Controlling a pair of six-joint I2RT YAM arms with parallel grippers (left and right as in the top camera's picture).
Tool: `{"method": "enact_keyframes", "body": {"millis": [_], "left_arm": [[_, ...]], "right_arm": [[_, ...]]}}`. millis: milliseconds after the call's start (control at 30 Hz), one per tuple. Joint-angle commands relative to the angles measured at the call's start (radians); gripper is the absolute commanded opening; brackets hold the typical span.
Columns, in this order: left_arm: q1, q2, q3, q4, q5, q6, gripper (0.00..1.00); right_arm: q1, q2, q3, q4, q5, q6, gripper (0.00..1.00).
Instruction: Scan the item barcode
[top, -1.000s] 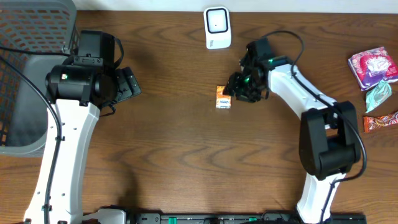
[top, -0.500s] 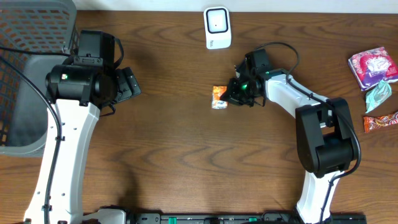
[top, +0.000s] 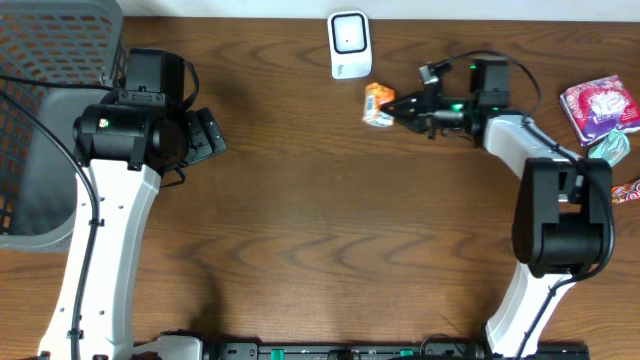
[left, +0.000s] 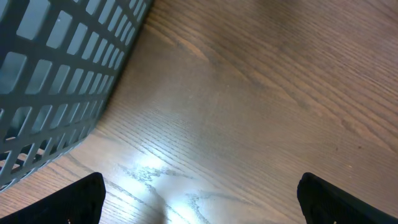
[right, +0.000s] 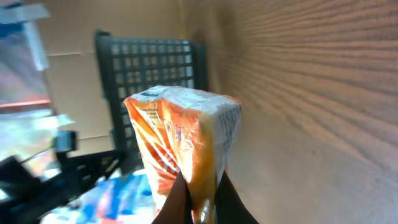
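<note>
Right gripper (right: 198, 200) pinching orange packet (right: 186, 134), seemingly airborne

White rounded shells sit between chunky black joint housings on both arms. Thin black cables (top: 98, 222) trail along the left arm (top: 110, 255) and right arm (top: 515, 138). The left gripper (left: 199, 200) has black fingertips (left: 84, 199).

Overhead looks straight down on the whole desk (top: 300, 230). Left wrist: close, facing down at desk's left edge beside basket (left: 56, 74). Right wrist: rolled sideways, looking along desk toward same basket.
</note>
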Motion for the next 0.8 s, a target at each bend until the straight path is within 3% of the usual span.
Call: {"method": "enact_keyframes", "body": {"millis": [0,233,433,500,633,767], "left_arm": [[0.001,0.003,0.003,-0.003,-0.006,-0.010,0.98],[0.001,0.003,0.003,-0.003,-0.006,-0.010,0.98],[0.001,0.003,0.003,-0.003,-0.006,-0.010,0.98],[0.001,0.003,0.003,-0.003,-0.006,-0.010,0.98],[0.001,0.003,0.003,-0.003,-0.006,-0.010,0.98],[0.001,0.003,0.003,-0.003,-0.006,-0.010,0.98]], "right_arm": [[-0.026,0.005,0.000,0.002,-0.138,0.041,0.01],[-0.017,0.004,0.001,0.019,-0.109,0.042,0.01],[0.041,-0.016,0.078,0.426,0.021,0.343,0.01],[0.064,-0.019,0.126,0.477,0.097,0.359,0.02],[0.138,-0.019,0.286,0.305,0.364,0.257,0.02],[0.225,-0.019,0.425,0.004,0.765,0.063,0.02]]}}
